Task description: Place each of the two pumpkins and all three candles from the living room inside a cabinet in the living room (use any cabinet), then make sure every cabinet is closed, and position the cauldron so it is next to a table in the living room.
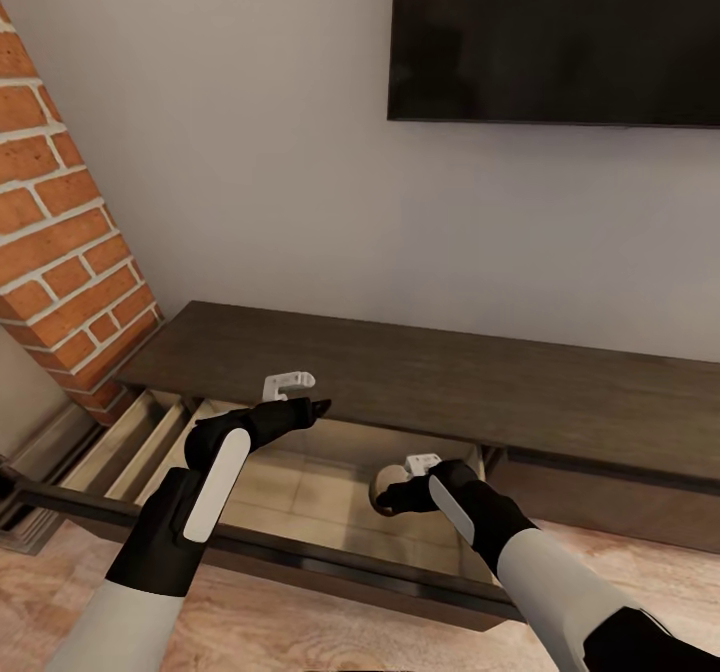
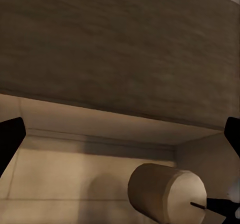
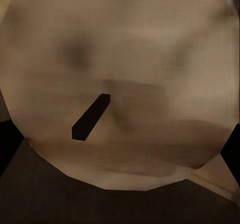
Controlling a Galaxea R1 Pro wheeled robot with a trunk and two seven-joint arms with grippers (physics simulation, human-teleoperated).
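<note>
Candle [image 3: 120, 84] apparently between right fingers [image 1: 388, 501].

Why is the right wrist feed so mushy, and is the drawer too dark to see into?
Right wrist view: the candle sits so close it blurs, only its wick sharp. Left wrist view: the candle casts a soft shadow. Head view: the pale drawer is evenly lit.
</note>
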